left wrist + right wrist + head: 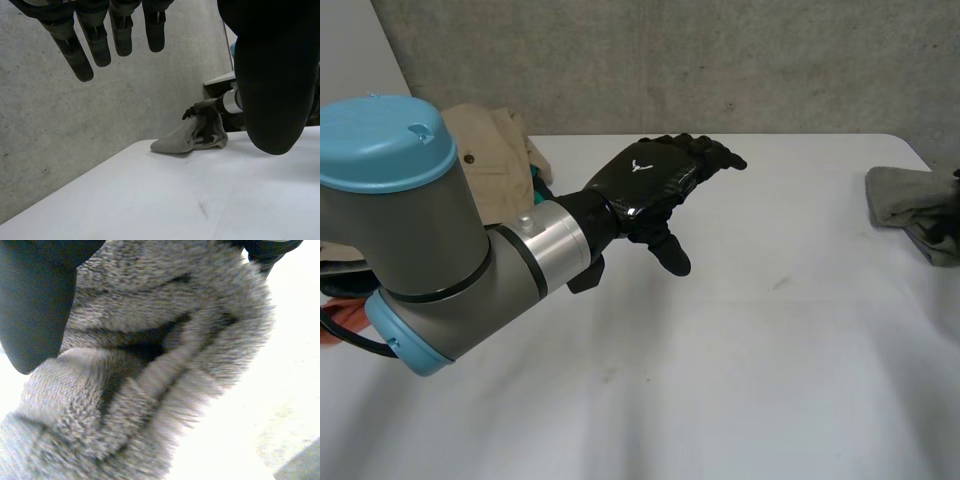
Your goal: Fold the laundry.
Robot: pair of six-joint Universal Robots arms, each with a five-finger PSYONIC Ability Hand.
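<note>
Head view: the left hand (pixel 655 185), a white emblem on its back, hovers open over the white table (pixel 740 350), well apart from the grey towel (pixel 905 205) at the table's right edge. Left wrist view: the right hand (pixel 202 109) tops the towel, which tapers away from it. Right wrist view: thumb and fingers clamp the fluffy cloth.

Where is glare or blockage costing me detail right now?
Right wrist view: the table beside the grey towel is blown out white. Left wrist view: the left hand is a dark, featureless mass. Head view: even light, no glare; the left arm hides part of the clothes pile.
</note>
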